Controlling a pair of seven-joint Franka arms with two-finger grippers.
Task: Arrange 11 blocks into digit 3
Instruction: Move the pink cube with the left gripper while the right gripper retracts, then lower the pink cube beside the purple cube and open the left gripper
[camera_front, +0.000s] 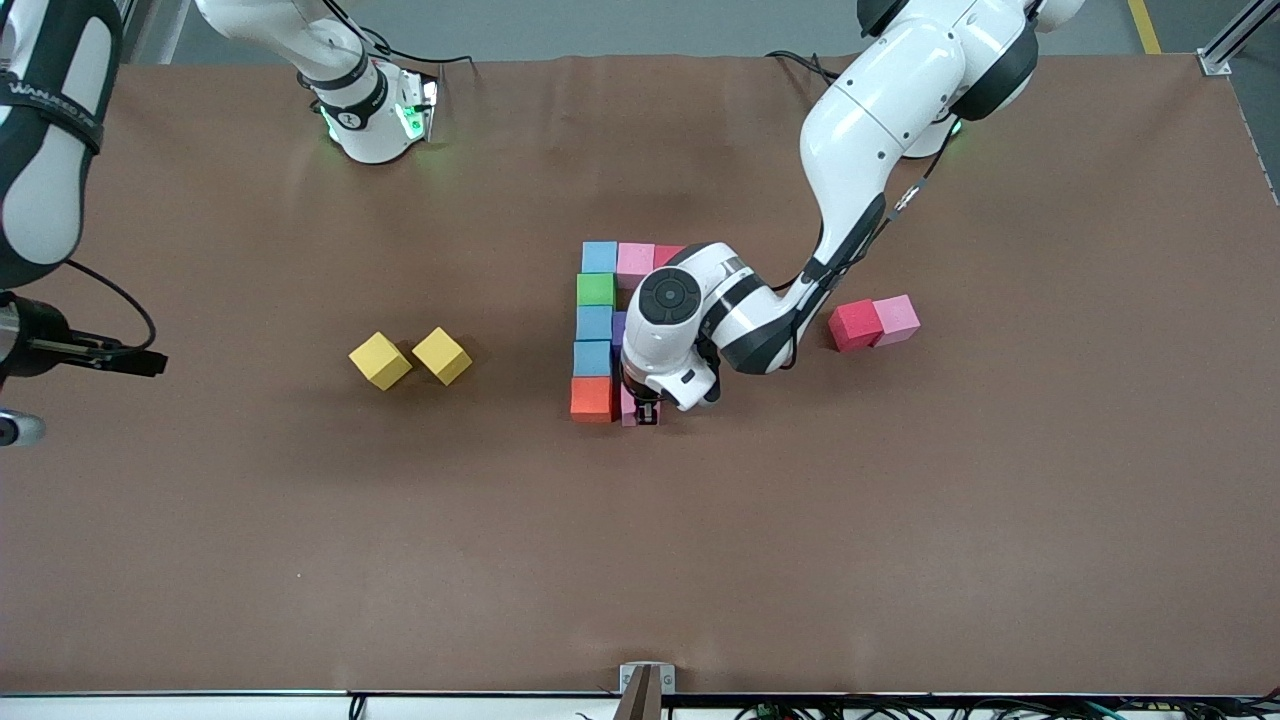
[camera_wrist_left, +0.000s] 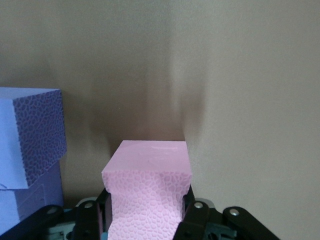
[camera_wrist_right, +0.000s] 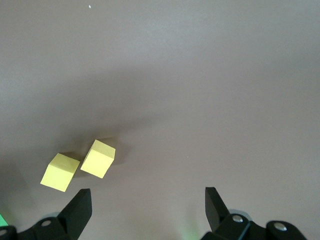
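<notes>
Front view: the left gripper (camera_front: 645, 412) is down at the near end of the figure (camera_front: 600, 330), fingers clamped on a pink cube (camera_front: 629, 408) right beside the orange cube (camera_front: 591, 398). From orange the column runs away from the camera through two blue cubes (camera_front: 593, 340) and green (camera_front: 596, 289) to a third blue, with pink and a sliver of red branching off toward the left arm's end; a purple edge (camera_front: 618, 326) peeks out by the wrist. A spare red cube (camera_front: 854, 325) and a pink one (camera_front: 896, 319) sit touching, well off toward the left arm's end. Two yellow cubes (camera_front: 410, 358) lie toward the right arm's end. The right arm waits high over that end; its sleeve reads "WANA…", partly cut off.

Left wrist view: the pads (camera_wrist_left: 187, 210) pinch the pink cube (camera_wrist_left: 147, 192) so hard its pebbled sides dent in. It looks light, soft and grippy; flat opposite faces are the place to hold.

Right wrist view: the right gripper (camera_wrist_right: 147, 207) hangs spread wide and empty over bare table near the yellow pair (camera_wrist_right: 79, 164).
</notes>
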